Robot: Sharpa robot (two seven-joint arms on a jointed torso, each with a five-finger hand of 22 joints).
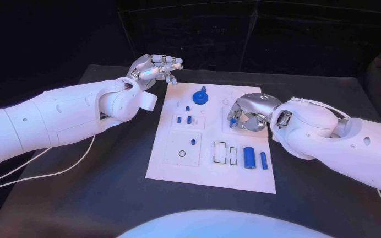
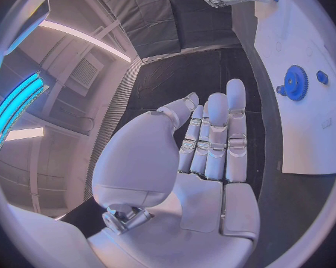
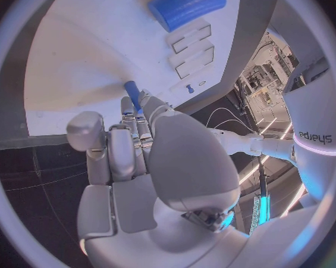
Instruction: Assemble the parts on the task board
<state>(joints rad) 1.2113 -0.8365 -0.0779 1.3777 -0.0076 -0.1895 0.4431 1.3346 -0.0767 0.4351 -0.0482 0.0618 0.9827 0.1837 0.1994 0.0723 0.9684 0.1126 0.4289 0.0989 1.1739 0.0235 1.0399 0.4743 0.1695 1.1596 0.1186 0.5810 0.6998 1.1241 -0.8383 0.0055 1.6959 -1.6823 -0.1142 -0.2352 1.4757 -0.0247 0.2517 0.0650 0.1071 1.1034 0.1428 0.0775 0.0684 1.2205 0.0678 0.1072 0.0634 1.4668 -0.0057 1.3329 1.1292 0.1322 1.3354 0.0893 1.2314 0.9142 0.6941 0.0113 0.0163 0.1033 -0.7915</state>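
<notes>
Right hand [image 1: 248,114], centre-right of frame over task board [image 1: 179,163]: we log fingers pinching blue peg [image 3: 131,93]. Left hand [image 1: 152,68], upper left: spread, empty, off board.

Blue parts [image 1: 248,157] on white task board [image 1: 213,174], black table [image 1: 95,194].

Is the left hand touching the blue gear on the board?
Apart. The head view shows the left hand raised beyond the task board's far-left corner, with bare board between it and the blue gear.
</notes>
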